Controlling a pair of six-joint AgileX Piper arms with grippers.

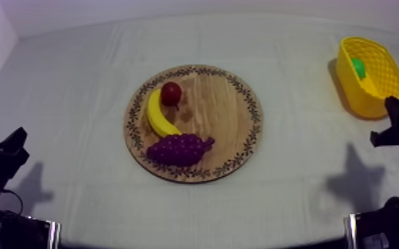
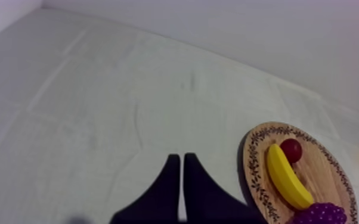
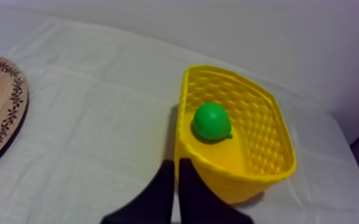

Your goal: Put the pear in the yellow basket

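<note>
- Two black fingers of our right gripper (image 3: 176, 162) lie pressed together in a narrow wedge with nothing between them, just beside the near corner of the yellow basket (image 3: 259, 137); we cannot tell whether they touch it.
- Our left gripper (image 2: 179, 158) is likewise closed and empty, low by the left edge of the table (image 1: 76, 99), well apart from the wooden board (image 1: 222, 112).
- The pear (image 3: 212, 121) lies inside the yellow basket, which stands by the table's far right corner. The wooden board in the table's middle carries a banana (image 1: 156, 116), a bunch of grapes (image 1: 175, 149) and a small red fruit (image 1: 171, 93).
- We judge the placing done, so the step in hand is getting the right arm clear. We should lift straight up first, then draw back towards the table's right edge. The fingertips sit close to a light basket, and a sideways sweep could nudge or tip it.
- The pear is bright green, smooth and rounded, with a small nub at one side. It rests on the basket's floor against the wall on the board's side, low enough that we think it will not roll out.
</note>
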